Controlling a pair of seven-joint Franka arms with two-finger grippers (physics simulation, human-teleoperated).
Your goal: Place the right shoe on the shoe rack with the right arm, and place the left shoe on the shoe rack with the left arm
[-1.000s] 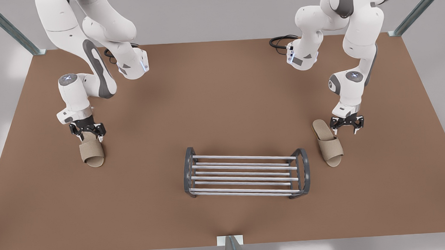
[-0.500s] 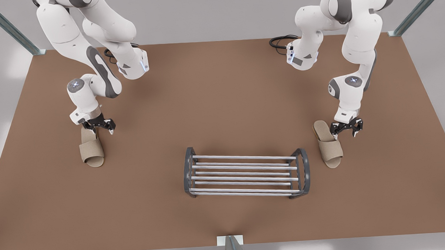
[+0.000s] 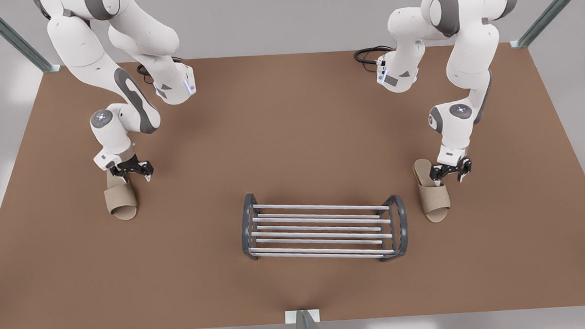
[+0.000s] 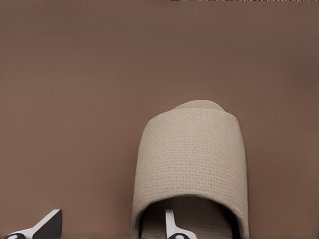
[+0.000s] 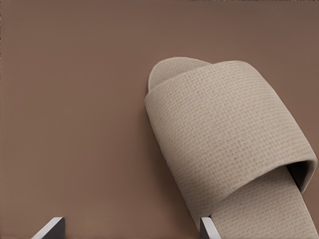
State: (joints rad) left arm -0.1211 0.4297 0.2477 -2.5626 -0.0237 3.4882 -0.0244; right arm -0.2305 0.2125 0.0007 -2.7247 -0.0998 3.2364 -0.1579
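The left shoe (image 3: pixel 121 202), a tan slide slipper, lies at the front view's left with its toe toward the camera. My left gripper (image 3: pixel 134 176) is open at its heel end. In the left wrist view one fingertip (image 4: pixel 171 223) is over the insole of the left shoe (image 4: pixel 192 159) and the other is outside it. The right shoe (image 3: pixel 433 194) lies just right of the shoe rack (image 3: pixel 324 229). My right gripper (image 3: pixel 449 177) is open beside its heel. One right fingertip (image 5: pixel 208 226) is at the edge of the right shoe (image 5: pixel 224 134).
The brown table (image 3: pixel 291 135) stretches wide around the silver-barred rack, which stands at the front centre. Black cables (image 3: pixel 369 54) lie at the back by the arm bases. A metal post (image 3: pixel 305 324) stands at the table's near edge.
My left gripper shifted toward the front view's right, from astride the left shoe's heel to one finger over it. My right gripper moved in against the right shoe, which turned slightly.
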